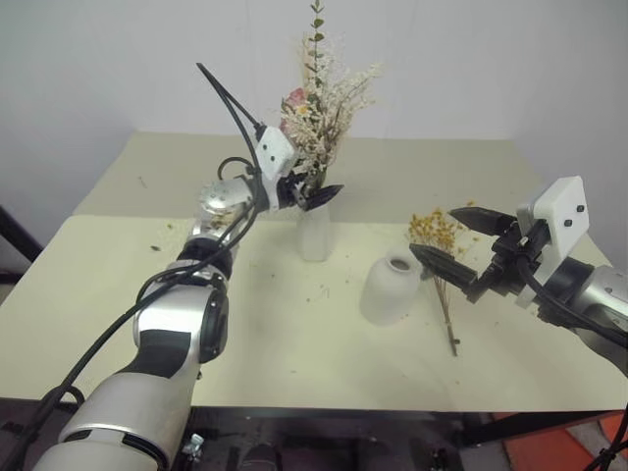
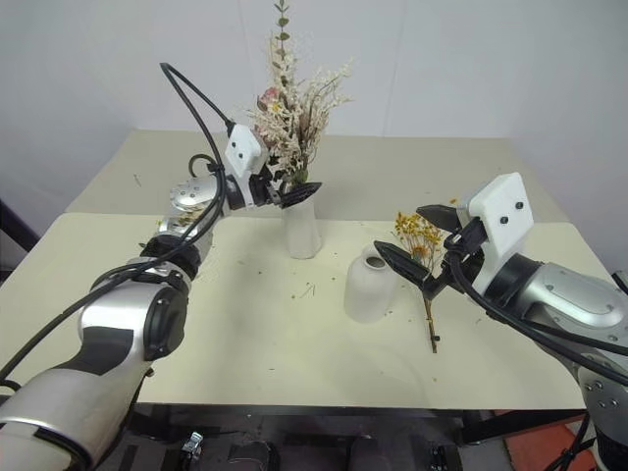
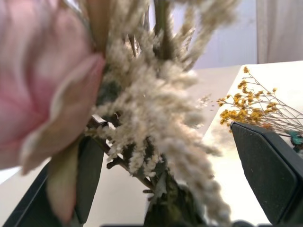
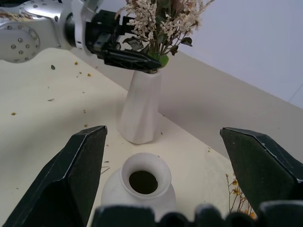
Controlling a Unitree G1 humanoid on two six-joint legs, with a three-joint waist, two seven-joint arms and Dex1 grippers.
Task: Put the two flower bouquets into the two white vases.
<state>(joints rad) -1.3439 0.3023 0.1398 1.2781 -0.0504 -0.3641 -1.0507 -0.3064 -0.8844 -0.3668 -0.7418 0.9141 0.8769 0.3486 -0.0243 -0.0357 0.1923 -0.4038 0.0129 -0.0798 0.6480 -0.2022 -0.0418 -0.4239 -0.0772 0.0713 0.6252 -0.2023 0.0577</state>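
Left eye view: pink rose bouquet (image 1: pixel 319 108) stands upright in the tall white vase (image 1: pixel 314 228), stems vertical, leafy tip pointing straight up. Left gripper (image 1: pixel 316 192) sits at the vase mouth with its jaws spread wide on either side of the stems, not clamping them. Yellow bouquet (image 1: pixel 440 257) lies flat on the table (image 1: pixel 294 334), long axis running from blossoms at the far end to stem ends near the front edge, just beside the squat white vase (image 1: pixel 391 287), which stands upright and empty. Right gripper (image 1: pixel 461 240) hovers over the blossoms, jaws wide apart, holding nothing. Table is pale cream, scattered with plant crumbs; plain white wall (image 1: pixel 118 59) behind. No legible writing.
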